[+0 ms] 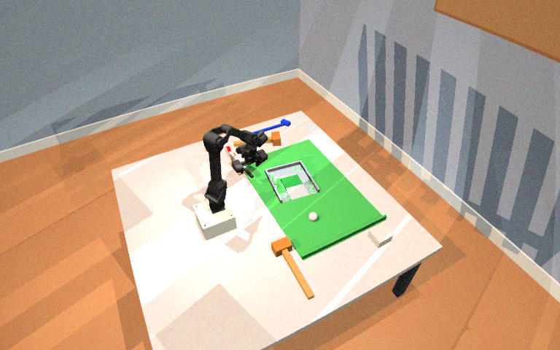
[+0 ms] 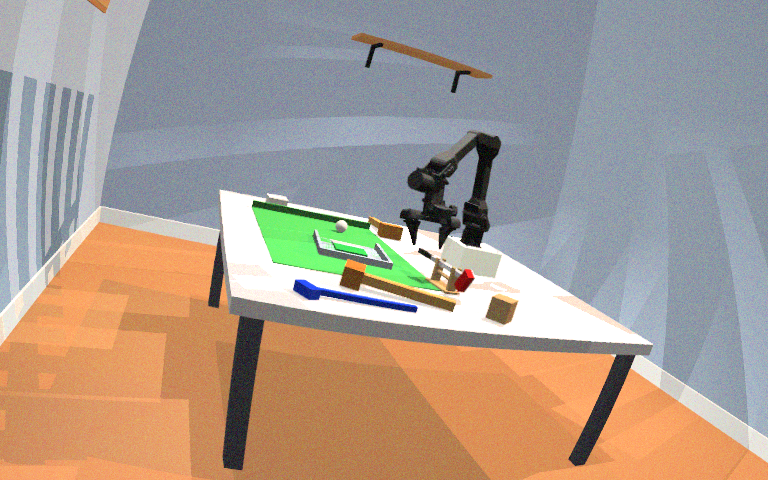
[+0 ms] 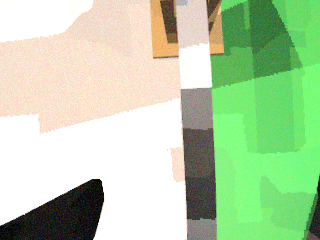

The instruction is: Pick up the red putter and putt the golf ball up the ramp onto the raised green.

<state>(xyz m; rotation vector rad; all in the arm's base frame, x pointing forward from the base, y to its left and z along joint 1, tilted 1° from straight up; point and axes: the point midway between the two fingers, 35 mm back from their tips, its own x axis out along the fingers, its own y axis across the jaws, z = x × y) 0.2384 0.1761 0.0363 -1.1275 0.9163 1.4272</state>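
The red putter (image 1: pixel 228 150) (image 2: pixel 464 280) rests on a small wooden stand (image 2: pixel 451 279) (image 3: pixel 159 49), its red head at one end. Its pale and dark shaft (image 3: pixel 198 150) runs down the wrist view between the two fingers. My gripper (image 1: pixel 255 170) (image 2: pixel 428 245) (image 3: pixel 210 186) is open and empty, pointing down above the handle end. The white golf ball (image 1: pixel 313 216) (image 2: pixel 341 225) lies on the green mat (image 1: pixel 343 210) (image 2: pixel 283 243). The raised green (image 1: pixel 291 180) (image 2: pixel 349 247) is inside a grey-walled frame (image 1: pixel 310 176) (image 2: pixel 368 260), whose open side faces the ball.
A blue putter (image 1: pixel 270 127) (image 2: pixel 368 300) and an orange mallet (image 1: pixel 275 138) (image 2: pixel 353 274) lie beyond the stand. Another mallet (image 1: pixel 297 272) (image 2: pixel 389 229) lies by the mat's corner. A wooden block (image 2: pixel 501 309) and a pale block (image 1: pixel 378 238) (image 2: pixel 276 199) stand on the table.
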